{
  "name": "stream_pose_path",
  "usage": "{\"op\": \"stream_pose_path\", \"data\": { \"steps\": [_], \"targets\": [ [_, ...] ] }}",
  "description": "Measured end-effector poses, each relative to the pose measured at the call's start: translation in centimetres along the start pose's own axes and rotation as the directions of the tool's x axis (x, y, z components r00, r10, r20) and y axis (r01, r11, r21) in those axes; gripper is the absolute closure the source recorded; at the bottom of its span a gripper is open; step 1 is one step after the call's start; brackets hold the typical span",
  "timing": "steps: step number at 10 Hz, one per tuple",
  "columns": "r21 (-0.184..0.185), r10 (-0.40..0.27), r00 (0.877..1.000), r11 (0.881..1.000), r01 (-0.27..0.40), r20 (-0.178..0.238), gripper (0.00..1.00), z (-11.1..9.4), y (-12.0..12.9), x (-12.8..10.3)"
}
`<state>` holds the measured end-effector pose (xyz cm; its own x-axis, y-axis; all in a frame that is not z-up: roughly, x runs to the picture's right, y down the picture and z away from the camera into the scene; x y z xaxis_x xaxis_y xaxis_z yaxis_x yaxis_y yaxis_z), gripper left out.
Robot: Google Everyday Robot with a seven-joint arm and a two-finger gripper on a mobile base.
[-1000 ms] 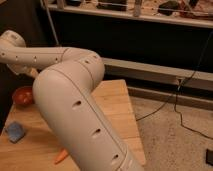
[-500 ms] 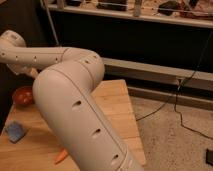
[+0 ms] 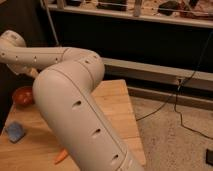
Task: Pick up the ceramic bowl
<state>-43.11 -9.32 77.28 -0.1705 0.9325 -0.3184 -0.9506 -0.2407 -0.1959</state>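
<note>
The ceramic bowl [image 3: 22,96] is orange-red and glossy and sits on the wooden table [image 3: 112,107] at its far left edge, partly hidden by my arm. My big white arm [image 3: 75,105] fills the middle of the camera view and bends back to the left. My gripper [image 3: 31,73] is mostly hidden behind the forearm, just above and to the right of the bowl. Only a pale piece of it shows below the arm.
A small pale blue object [image 3: 15,131] lies on the table near the front left. An orange carrot [image 3: 61,156] pokes out from under the arm at the front. A dark shelf unit [image 3: 150,40] stands behind, and black cables [image 3: 185,107] cross the floor at right.
</note>
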Motion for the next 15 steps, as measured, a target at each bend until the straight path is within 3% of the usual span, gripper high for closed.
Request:
{"op": "stream_pose_path", "data": {
  "steps": [7,11,13,15],
  "targets": [
    [-0.011,-0.002,1.000,1.000,0.002,0.001,0.35,0.0,0.4,-0.1],
    [-0.047,-0.077,0.997,0.996,0.076,-0.008,0.35,1.1,4.9,1.8],
    [-0.037,-0.092,0.996,0.995,0.091,-0.021,0.35,2.3,5.9,2.3],
    [-0.003,-0.092,0.995,0.996,0.092,-0.044,0.35,4.0,5.6,2.8]
  ]
}}
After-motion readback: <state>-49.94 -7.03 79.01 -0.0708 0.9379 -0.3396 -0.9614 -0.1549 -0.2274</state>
